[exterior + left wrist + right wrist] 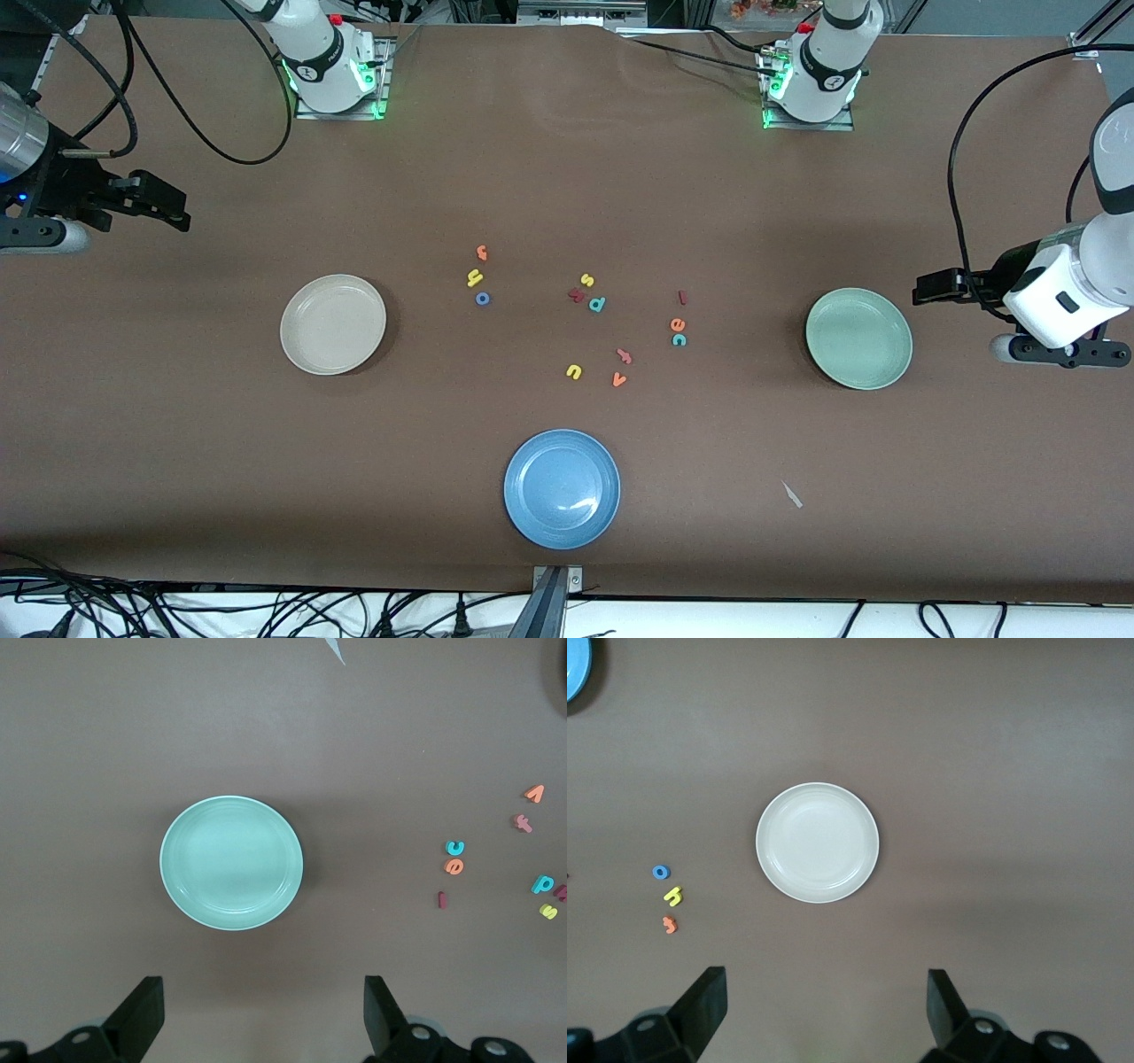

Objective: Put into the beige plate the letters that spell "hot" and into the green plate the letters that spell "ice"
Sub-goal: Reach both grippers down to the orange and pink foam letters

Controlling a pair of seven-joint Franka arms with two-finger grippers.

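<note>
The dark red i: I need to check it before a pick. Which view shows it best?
The left wrist view shows the dark red i best: a short bar on the table, apart from the orange e, between the middle letters and the green plate. The front view shows it smaller; the right wrist view misses it.

brown table (567, 159) evenly lit, black cables (177, 611) perhaps on floor below.

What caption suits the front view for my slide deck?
Both arms wait at the table ends, toy letters scattered between beige plate and green plate.
</note>
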